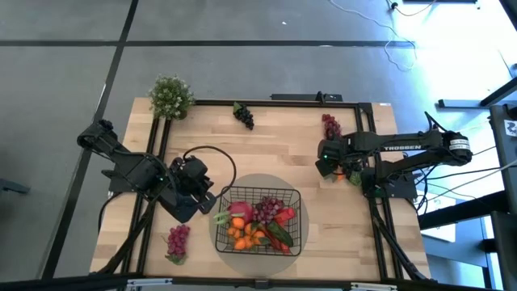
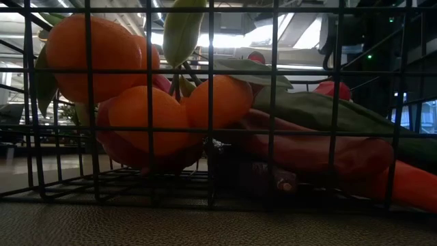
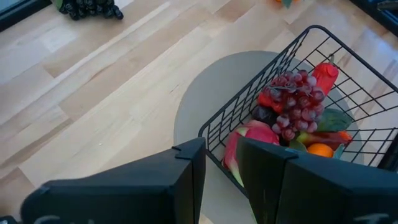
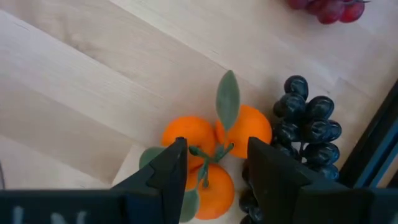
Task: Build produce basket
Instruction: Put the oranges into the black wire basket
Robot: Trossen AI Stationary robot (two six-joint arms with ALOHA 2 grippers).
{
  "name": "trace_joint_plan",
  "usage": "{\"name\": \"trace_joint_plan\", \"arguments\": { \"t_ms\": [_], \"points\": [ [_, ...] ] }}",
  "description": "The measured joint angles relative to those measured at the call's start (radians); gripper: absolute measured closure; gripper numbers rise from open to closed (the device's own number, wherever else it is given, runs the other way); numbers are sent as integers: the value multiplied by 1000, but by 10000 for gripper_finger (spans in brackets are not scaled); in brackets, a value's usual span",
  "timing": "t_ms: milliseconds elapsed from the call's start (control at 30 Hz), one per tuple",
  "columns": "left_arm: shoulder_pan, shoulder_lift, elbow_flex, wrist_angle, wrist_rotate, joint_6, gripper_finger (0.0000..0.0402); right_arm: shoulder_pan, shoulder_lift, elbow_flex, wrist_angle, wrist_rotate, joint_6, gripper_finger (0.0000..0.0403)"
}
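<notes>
From above we see the basket [image 1: 260, 220] near the surface's [image 1: 275, 145] front edge, holding produce. The left gripper [image 3: 221, 163] hovers by its left corner, jaws narrowly parted and empty. The right wrist view shows us the right gripper [image 4: 214, 163], jaws partly open astride an orange cluster [image 4: 214, 152] beside black grapes [image 4: 298, 124].

Black wire basket [image 1: 297, 212], pale matt wooden table [image 1: 283, 145]
</notes>
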Motion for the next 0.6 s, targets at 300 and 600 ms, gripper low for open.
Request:
{"name": "trace_joint_plan", "arguments": {
  "t_ms": [300,600],
  "points": [
    [0,0,0,0,0,6,324,0,0,0,-1,-7,5,257],
    [0,0,0,0,0,8,324,0,0,0,-1,-8,5,316]
  ]
}}
